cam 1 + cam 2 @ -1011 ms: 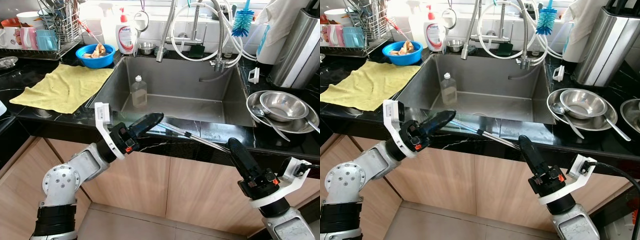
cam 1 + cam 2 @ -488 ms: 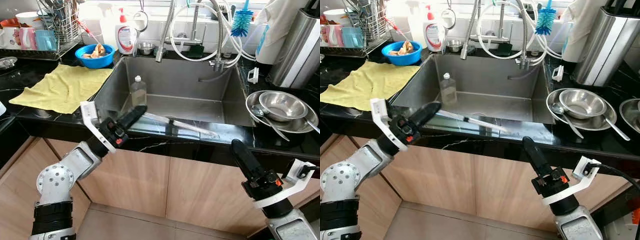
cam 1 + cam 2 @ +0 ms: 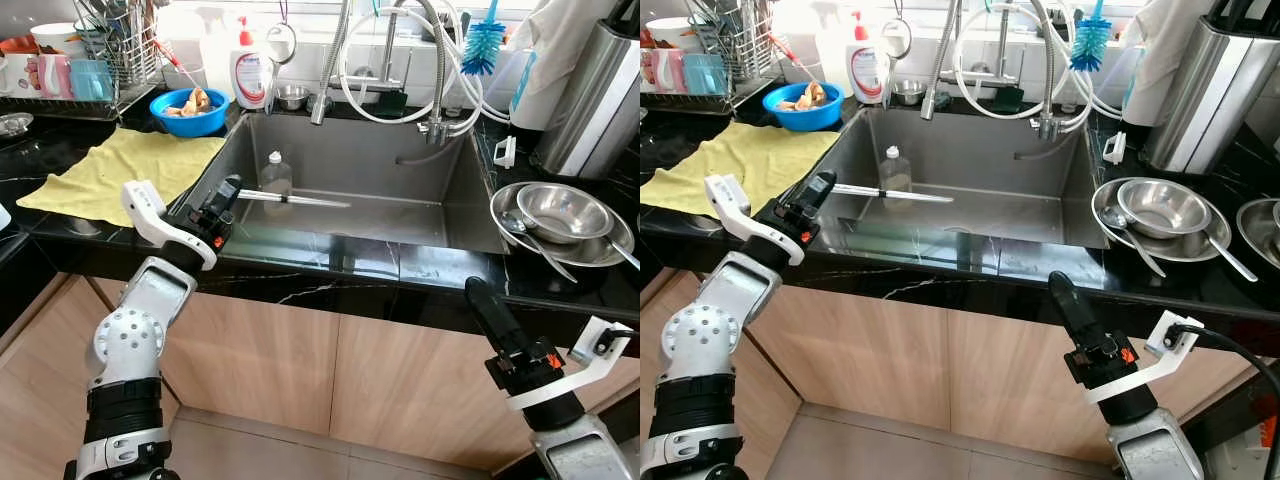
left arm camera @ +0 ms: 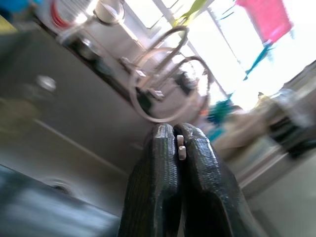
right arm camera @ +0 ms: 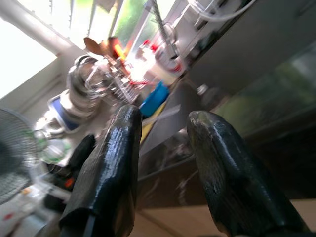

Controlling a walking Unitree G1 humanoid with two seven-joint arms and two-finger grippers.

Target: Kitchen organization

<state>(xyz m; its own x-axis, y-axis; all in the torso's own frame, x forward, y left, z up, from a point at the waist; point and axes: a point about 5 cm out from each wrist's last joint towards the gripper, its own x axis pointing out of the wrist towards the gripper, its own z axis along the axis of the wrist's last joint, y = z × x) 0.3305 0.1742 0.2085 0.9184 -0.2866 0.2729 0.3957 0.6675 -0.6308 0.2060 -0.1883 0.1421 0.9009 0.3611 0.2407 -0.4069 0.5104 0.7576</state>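
Observation:
My left gripper is at the left rim of the steel sink, shut on a long thin metal utensil. The utensil sticks out level over the sink's left half, just in front of a clear plastic bottle standing in the basin. In the left wrist view the two black fingers are pressed together with a small pale piece between their tips. My right gripper is at the counter's front edge, a little above the counter top; in the right wrist view its fingers stand apart with nothing between them.
A yellow cloth lies on the black counter left of the sink. Behind it are a blue bowl, a soap bottle and a dish rack. Steel bowls and plates are stacked to the right. Hoses hang over the sink.
My left arm has swung the utensil leftwards and back, from over the counter's front edge to the sink's left side. The right gripper has barely moved.

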